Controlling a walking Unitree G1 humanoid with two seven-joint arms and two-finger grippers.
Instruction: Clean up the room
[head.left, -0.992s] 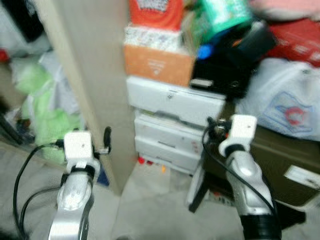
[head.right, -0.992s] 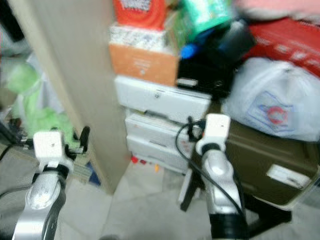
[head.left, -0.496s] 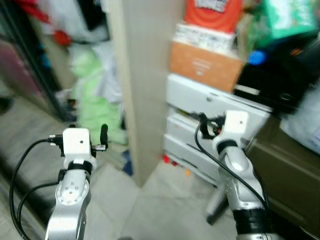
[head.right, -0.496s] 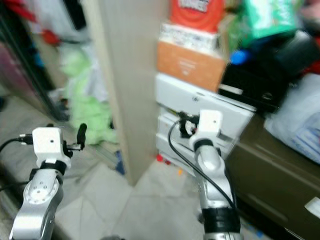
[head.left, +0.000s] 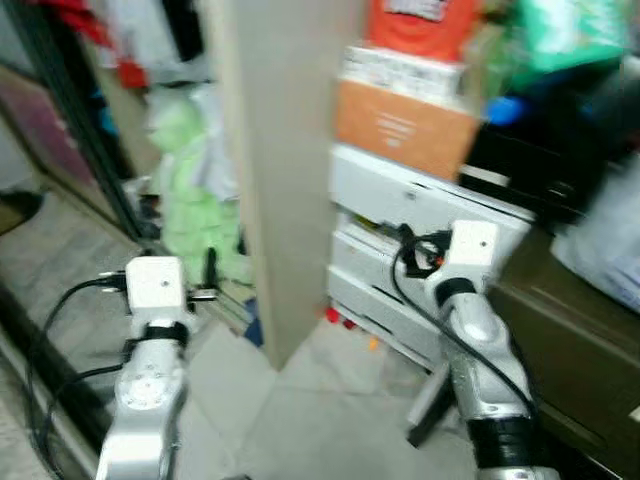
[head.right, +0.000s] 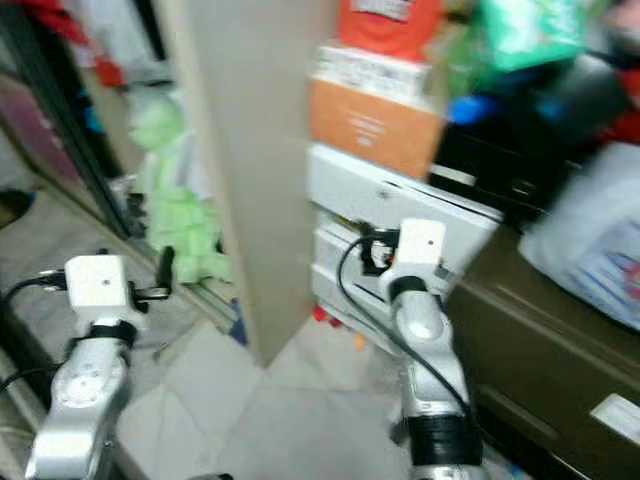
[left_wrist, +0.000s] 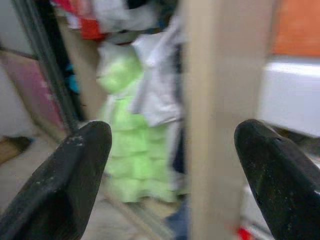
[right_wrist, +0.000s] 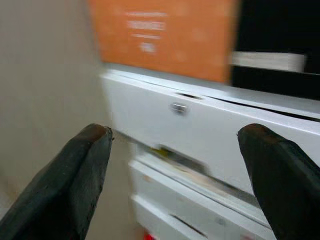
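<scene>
Both arms held forward, left tool (left_wrist: 170, 190) and right tool (right_wrist: 172, 185) released and empty, likely ready while approaching clutter: green plush (head.left: 195, 200) at 10 o'clock, white drawers (head.left: 400, 250) at 1 o'clock.

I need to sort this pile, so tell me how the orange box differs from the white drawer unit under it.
The orange box is cardboard-coloured with small white print on its front; the white drawer unit is plain white with a small metal fitting. The box is a single block, while the unit is a stack of several drawers. The box sits on top, and the unit reaches down to the floor. Both stand right beside the beige panel.
</scene>
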